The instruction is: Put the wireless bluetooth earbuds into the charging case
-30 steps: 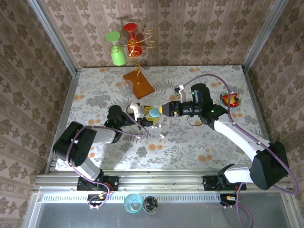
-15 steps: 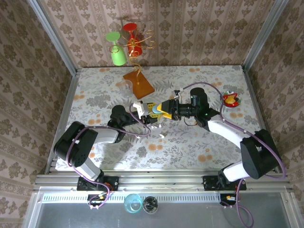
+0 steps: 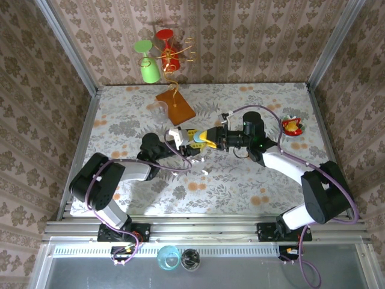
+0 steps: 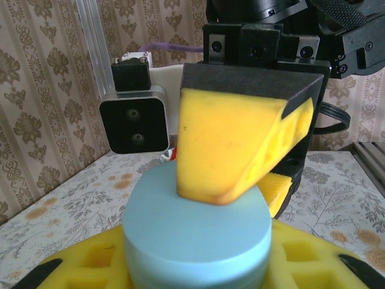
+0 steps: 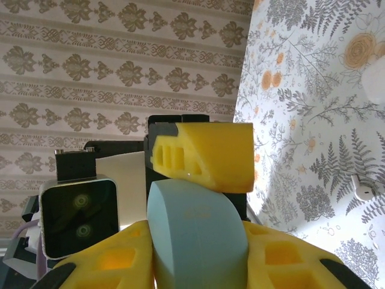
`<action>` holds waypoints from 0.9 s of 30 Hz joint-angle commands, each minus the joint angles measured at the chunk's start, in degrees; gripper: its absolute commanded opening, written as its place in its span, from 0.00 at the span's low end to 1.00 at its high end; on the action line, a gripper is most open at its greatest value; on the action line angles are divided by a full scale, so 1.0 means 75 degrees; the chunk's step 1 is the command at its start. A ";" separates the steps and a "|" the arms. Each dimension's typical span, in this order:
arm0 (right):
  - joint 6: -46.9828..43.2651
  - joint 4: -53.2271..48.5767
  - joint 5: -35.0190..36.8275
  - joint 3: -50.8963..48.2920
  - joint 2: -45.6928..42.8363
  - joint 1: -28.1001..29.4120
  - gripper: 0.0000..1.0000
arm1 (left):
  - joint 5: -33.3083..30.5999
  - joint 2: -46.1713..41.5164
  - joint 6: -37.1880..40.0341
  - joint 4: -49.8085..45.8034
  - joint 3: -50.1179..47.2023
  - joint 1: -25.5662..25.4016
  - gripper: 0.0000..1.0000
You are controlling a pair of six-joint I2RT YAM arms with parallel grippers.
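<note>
Floral-print counter (image 3: 258,180) walled by patterned wallpaper (image 3: 271,42). At centre-left, left tool (image 3: 189,146) clamped on pale blue case (image 3: 197,143), raised off counter. Facing it from right, right tool (image 3: 203,139) clamped on same case, crosswise. Near them, tiny white earbud (image 3: 205,173) lying loose on counter, apart from case.

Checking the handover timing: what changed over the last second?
The right gripper moved in toward the left gripper, and its jaws closed around the light blue case, which now sits between both pairs of jaws. The loose white earbud stayed put.
</note>
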 commanded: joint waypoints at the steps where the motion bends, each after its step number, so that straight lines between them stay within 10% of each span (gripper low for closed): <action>1: -0.0315 -0.0589 0.1012 -0.0280 -0.0338 -0.0485 0.15 | 0.0120 -0.0086 0.0050 -0.0138 0.0000 0.0210 0.56; 8: -0.1387 -0.2177 0.2424 -0.0846 -0.0528 -0.1338 0.13 | -0.0362 -0.0995 0.1380 -0.2351 -0.0204 0.0335 0.98; 13: -0.2030 -0.3148 0.4210 -0.1452 -0.0837 -0.1665 0.12 | -0.0843 -0.1736 0.2302 -0.4246 -0.0069 0.0334 1.00; 27: -0.2197 -0.2906 0.5039 -0.2206 -0.0125 -0.1890 0.29 | -0.1866 -0.2313 0.2647 -0.5484 0.0066 0.0331 1.00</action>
